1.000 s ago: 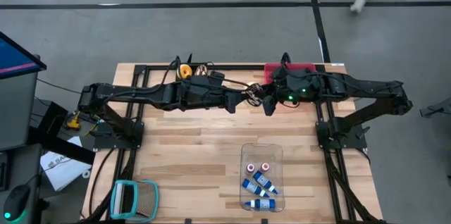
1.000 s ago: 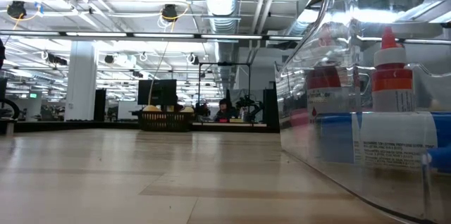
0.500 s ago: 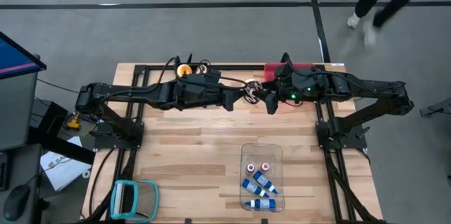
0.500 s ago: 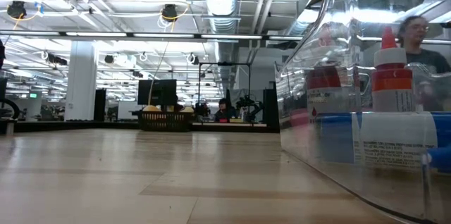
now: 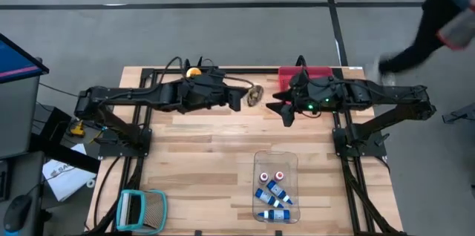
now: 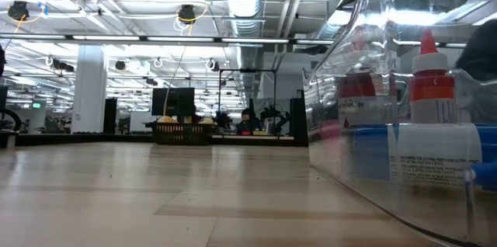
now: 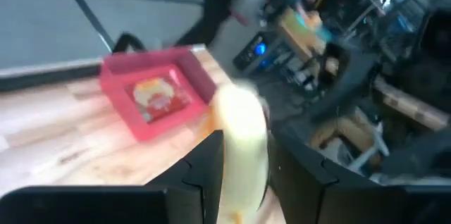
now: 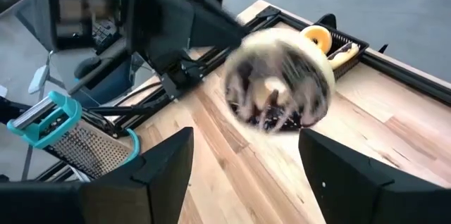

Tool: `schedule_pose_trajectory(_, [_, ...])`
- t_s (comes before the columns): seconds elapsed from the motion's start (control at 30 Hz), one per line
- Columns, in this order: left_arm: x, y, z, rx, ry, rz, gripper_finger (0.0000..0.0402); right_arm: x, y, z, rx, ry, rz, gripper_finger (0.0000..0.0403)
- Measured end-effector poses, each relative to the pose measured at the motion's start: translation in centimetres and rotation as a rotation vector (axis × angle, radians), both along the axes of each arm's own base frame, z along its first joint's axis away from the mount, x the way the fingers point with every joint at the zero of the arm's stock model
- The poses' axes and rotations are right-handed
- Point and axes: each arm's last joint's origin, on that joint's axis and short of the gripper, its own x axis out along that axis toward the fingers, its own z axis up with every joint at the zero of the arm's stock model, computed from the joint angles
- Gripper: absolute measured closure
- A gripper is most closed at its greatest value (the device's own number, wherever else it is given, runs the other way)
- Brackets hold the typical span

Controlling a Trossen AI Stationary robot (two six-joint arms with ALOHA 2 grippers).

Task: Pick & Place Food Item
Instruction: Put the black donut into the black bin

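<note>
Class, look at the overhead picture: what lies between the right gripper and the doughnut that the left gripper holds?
Nothing: in the high view only bare table shows between the open right gripper and the doughnut in the left gripper.

- The table's [image 5: 200, 154] middle is left bare between the arms and the clear box [image 5: 276, 186]
- The far edge is crowded by both arms, the red tray [image 5: 289, 74] and the basket [image 5: 194, 72]
- The near left corner is taken by a grater [image 5: 141, 210]
- A narrow gap is kept between the donut [image 5: 254, 96] and the right gripper [image 5: 280, 107]
</note>
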Motion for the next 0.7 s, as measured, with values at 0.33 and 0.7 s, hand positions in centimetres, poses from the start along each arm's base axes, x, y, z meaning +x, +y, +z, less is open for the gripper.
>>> schedule_pose_trajectory(0.33, [-4.2, 1.7, 0.9, 0.059, 0.162, 0.183, 0.0296, -0.2, 0.8, -0.3, 0.015, 0.024, -0.008, 0.0154])
schedule_pose_trajectory(0.7, [-3.2, 0.3, -1.7, 0.083, 0.389, -0.066, 0.0277, -1.0, 1.0, -1.2, -0.001, 0.127, -0.073, 0.0154])
